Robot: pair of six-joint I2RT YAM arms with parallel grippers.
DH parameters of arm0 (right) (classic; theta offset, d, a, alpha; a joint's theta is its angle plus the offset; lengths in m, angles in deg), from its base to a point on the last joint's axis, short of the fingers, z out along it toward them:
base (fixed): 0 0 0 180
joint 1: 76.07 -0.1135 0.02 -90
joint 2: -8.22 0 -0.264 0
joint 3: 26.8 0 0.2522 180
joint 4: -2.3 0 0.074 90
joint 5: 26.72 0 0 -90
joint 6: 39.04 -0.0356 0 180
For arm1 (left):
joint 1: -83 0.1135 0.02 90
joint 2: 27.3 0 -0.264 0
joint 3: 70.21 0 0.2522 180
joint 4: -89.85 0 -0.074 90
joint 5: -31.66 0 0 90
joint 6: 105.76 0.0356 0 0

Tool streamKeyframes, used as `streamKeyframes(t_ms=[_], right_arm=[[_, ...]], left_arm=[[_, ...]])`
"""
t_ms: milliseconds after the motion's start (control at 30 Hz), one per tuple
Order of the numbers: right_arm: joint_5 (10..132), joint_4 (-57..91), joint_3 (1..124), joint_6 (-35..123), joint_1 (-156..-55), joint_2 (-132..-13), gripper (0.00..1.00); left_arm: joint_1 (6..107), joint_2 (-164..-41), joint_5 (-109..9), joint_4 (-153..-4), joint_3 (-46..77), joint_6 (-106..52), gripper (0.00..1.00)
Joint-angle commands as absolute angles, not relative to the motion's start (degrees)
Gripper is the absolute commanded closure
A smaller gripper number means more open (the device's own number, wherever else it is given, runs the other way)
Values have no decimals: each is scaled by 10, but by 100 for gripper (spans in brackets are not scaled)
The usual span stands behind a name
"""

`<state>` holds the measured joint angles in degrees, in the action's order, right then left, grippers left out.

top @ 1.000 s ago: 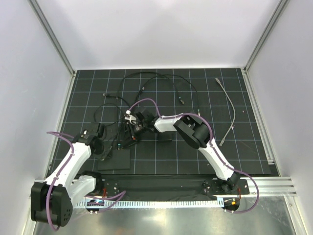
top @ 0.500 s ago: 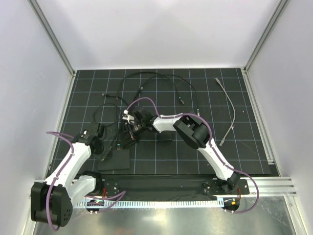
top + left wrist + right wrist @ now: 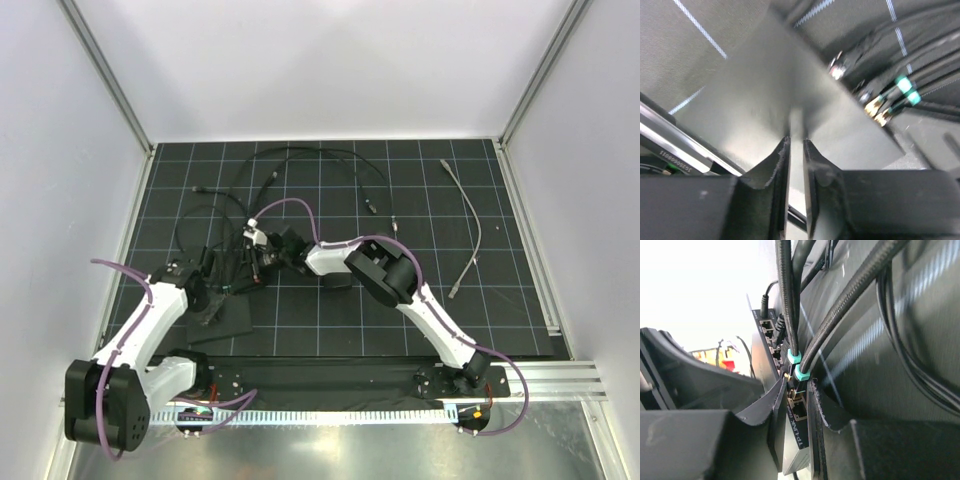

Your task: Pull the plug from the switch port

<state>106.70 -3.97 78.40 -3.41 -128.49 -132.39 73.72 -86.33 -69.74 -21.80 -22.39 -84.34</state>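
The switch (image 3: 225, 320) is a flat black slab lying at the near left of the mat, turned askew. My left gripper (image 3: 210, 303) is nearly shut, pressing on its top face. In the left wrist view the fingertips rest on the slab (image 3: 780, 100). My right gripper (image 3: 259, 267) is at the slab's port edge. In the right wrist view its fingers (image 3: 797, 383) close on either side of a teal-collared plug (image 3: 802, 374) seated in a switch port (image 3: 797, 390). A second teal plug (image 3: 793, 359) sits just above it. An empty port (image 3: 800, 411) lies below.
Several black cables (image 3: 320, 165) loop from the plugs across the back of the mat. A small black block (image 3: 338, 281) lies under the right forearm. A grey cable (image 3: 472, 225) lies at the right. Metal frame rails border the mat.
The right gripper has moved left and slightly back with the plug cables. The switch has shifted left and turned, and the left gripper has moved with it.
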Motion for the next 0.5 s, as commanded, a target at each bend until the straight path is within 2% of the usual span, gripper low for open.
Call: streamKeyframes(t_ms=[0,233,267,300,467], right_arm=[[988,-67,828,-58,-1285,-1350,99],[1001,-83,849,-98,-1287,-1359,99],[1005,-82,852,-95,-1289,-1364,99],[1008,-78,854,-94,-1290,-1366,99],[1030,-71,862,-94,-1300,-1374,99]], left_arm=[[746,-871,-739,-194,-197,-845,79],[773,-931,-753,-200,-173,-833,78],[781,-937,-749,-200,-169,-829,80],[781,-943,-740,-211,-158,-823,87],[782,-920,-749,-244,-152,-802,87]])
